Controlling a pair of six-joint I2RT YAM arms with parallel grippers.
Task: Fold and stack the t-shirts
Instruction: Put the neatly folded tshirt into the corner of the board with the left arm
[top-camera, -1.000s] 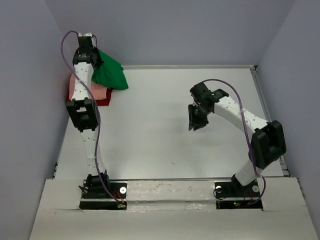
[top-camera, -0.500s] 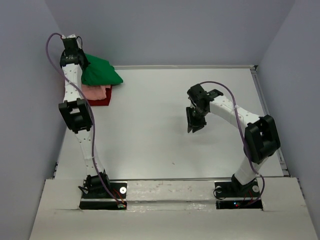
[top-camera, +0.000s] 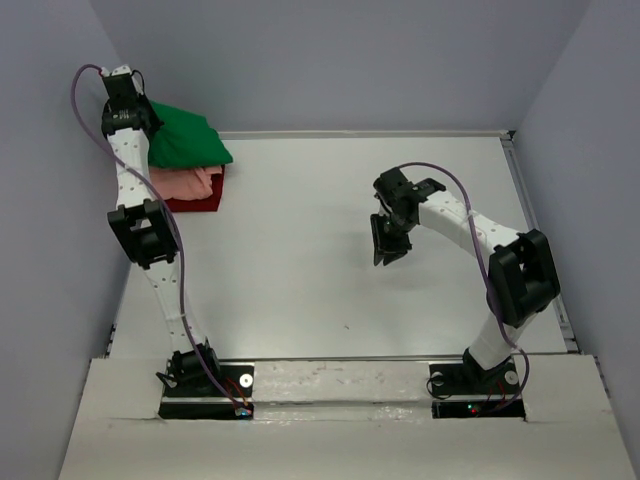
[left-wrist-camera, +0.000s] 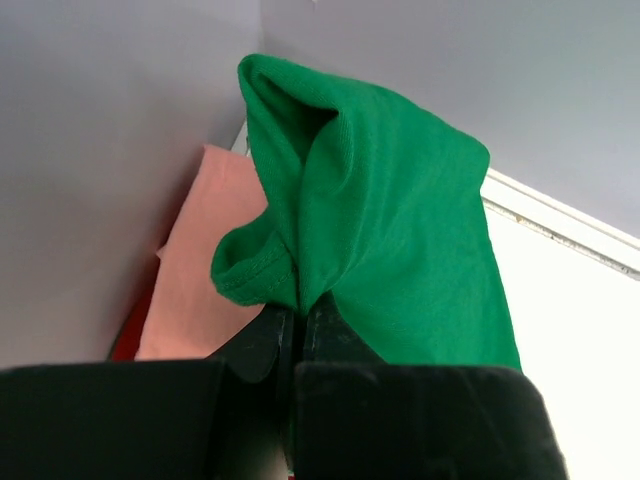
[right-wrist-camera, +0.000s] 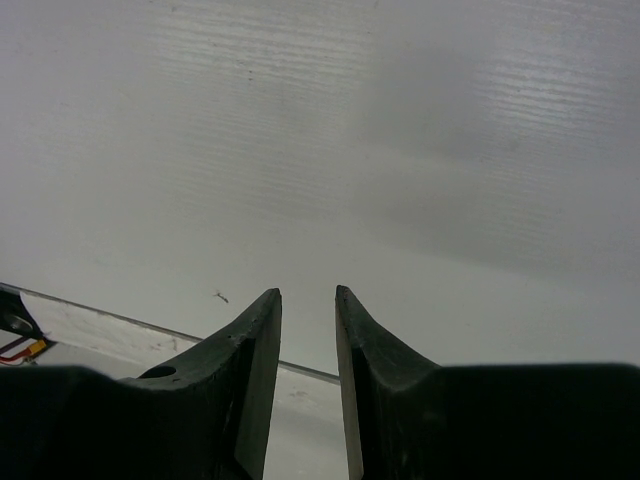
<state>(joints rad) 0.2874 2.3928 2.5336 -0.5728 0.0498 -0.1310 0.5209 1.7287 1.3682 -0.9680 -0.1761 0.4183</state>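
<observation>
Placement should be square: left end effector (left-wrist-camera: 300, 315), clamped on the bright green cloth t-shirt (left-wrist-camera: 400, 220), holds it over the salmon-pink tee (top-camera: 190, 183) on the dark red tee (top-camera: 203, 204), far-left bench (top-camera: 300, 250) corner; right end effector (right-wrist-camera: 308, 330) apart, empty.

The top external camera looks down from behind both arm bases (top-camera: 205, 375) over the whole tabletop (top-camera: 300, 250). The left wrist camera sits close behind the left pincer (left-wrist-camera: 300, 312), facing the green t-shirt (left-wrist-camera: 400, 220), upper left overhead. The right wrist camera faces the tabletop nearby.
</observation>
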